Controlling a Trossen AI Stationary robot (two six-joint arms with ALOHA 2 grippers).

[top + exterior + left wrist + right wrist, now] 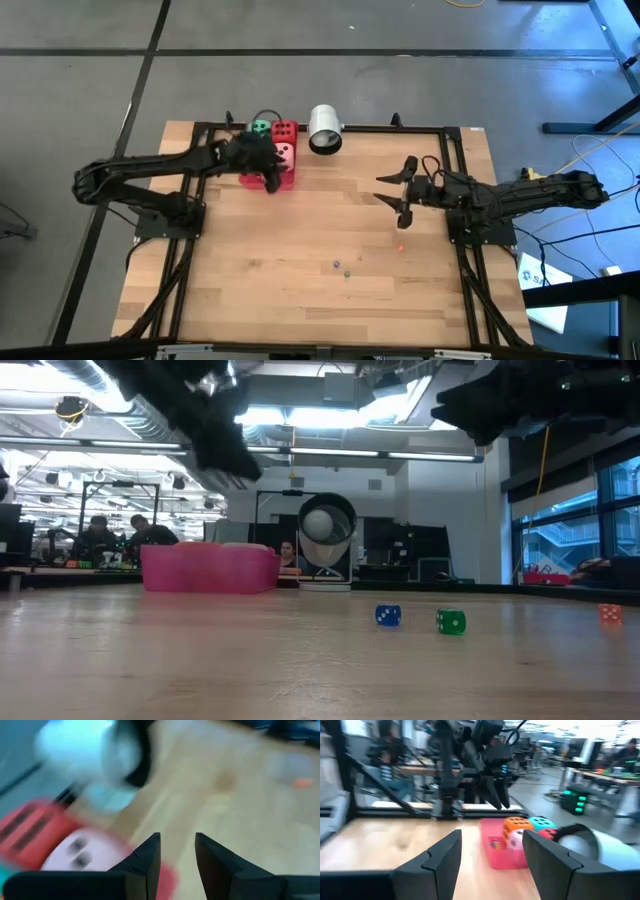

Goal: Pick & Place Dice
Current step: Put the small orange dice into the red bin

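1. Where the far edge of the tabletop (300, 250) runs, we see the dice packed in a pink bin (268, 178): the green die (261, 128), the red die (285, 131) and the pink die (286, 153) show from above, and the orange die (517, 825) shows in the right wrist view.
2. We find the left tool (268, 170) high over the bin's near side, its fingers (145, 865) slightly apart and holding nothing.
3. We note a white cylinder (325, 130) lying just beside the bin.
4. We see the right tool (405, 192) above bare wood, well apart from the bin, fingers half open.
5. We spot tiny dice (342, 268) near the tabletop's middle.
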